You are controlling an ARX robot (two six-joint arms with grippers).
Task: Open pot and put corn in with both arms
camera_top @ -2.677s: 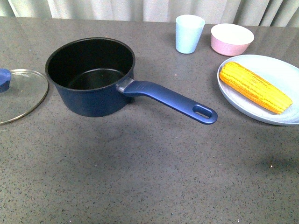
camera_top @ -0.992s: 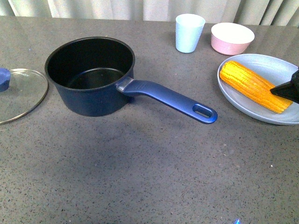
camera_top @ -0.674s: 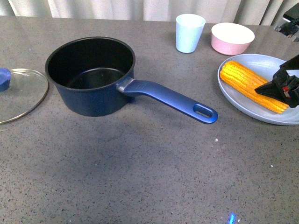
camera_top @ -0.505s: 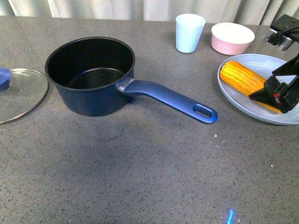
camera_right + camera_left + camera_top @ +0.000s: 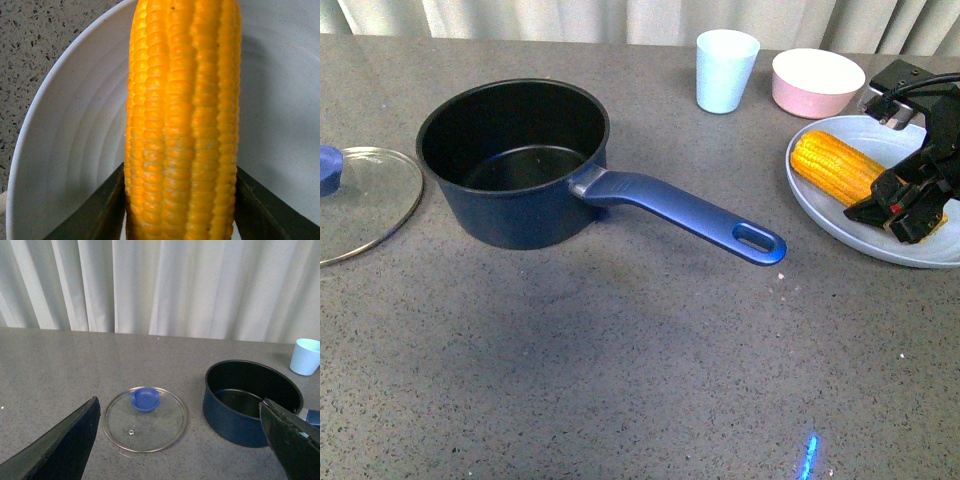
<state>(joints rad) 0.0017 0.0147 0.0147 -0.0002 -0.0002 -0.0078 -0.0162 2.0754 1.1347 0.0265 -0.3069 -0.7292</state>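
The navy-blue pot [image 5: 515, 165] [image 5: 252, 400] stands uncovered on the grey table, its long handle [image 5: 685, 215] pointing right. At the right lies the yellow corn [image 5: 835, 167] [image 5: 182, 115] on a pale blue plate [image 5: 910, 145] [image 5: 65, 150]. My right gripper [image 5: 900, 205] [image 5: 180, 210] is shut on the corn's near end, one finger against each side. My left gripper [image 5: 182, 450] is open above the table on the near side of the glass lid [image 5: 146, 417] and the pot, holding nothing; it does not show in the front view.
The glass lid with blue knob [image 5: 360, 200] lies flat left of the pot. A light blue cup [image 5: 725, 70] and a pink bowl [image 5: 817, 83] stand at the back right, near the plate. Curtains hang behind the table.
My right gripper has come in from the right over the plate and shut round the corn's near end. The corn, pot and lid have kept their places.
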